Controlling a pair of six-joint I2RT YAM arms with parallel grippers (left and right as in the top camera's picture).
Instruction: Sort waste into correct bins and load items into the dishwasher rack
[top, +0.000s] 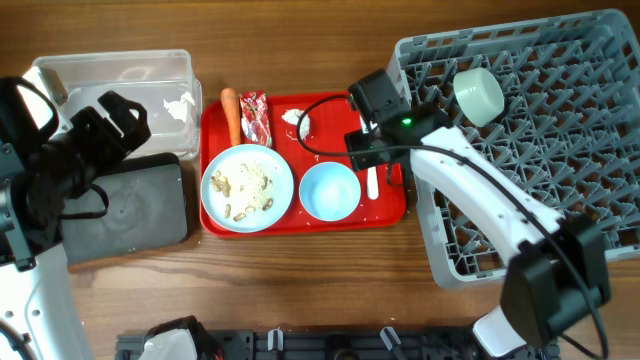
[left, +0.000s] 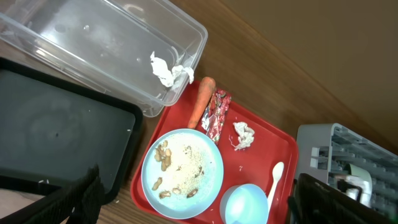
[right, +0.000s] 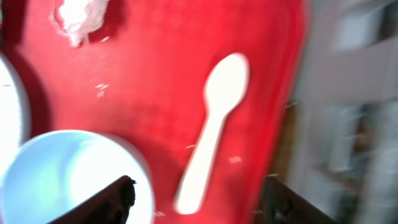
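Right gripper (right: 199, 185): jaws were partly open, closing, and held nothing. It hung above the right part of the red tray (top: 385, 215), with one finger on each side of the spoon's handle end.
White spoon (right: 214, 124): lay flat on the red tray, just right of the light-blue bowl. Its scoop end pointed to the far side, and it sat apart from both fingers in the wrist view.
Left gripper (top: 112, 122): jaws were wide and empty. It hung over the near side of the clear tub, close to the black tray.
Clear tub (top: 60, 70): stood at the far left of the table, with one crumpled tissue (left: 168, 71) inside at its right end.
Black tray (top: 130, 215): lay just near of the tub and just left of the red tray.
Carrot piece (top: 231, 115): lay at the far left corner of the red tray, with the snack wrapper (top: 255, 118) just to its right.
Second tissue (top: 297, 121): lay at the far middle of the red tray.
Plate (top: 214, 168): sat at the near left of the red tray and carried the food scraps (top: 247, 185).
Light-blue bowl (top: 329, 190): stood upright just right of the plate.
Mint-green bowl (top: 478, 95): lay tilted among the pegs in the far left part of the rack.
Dishwasher rack (top: 560, 150): stood at the right of the table, beside the red tray.
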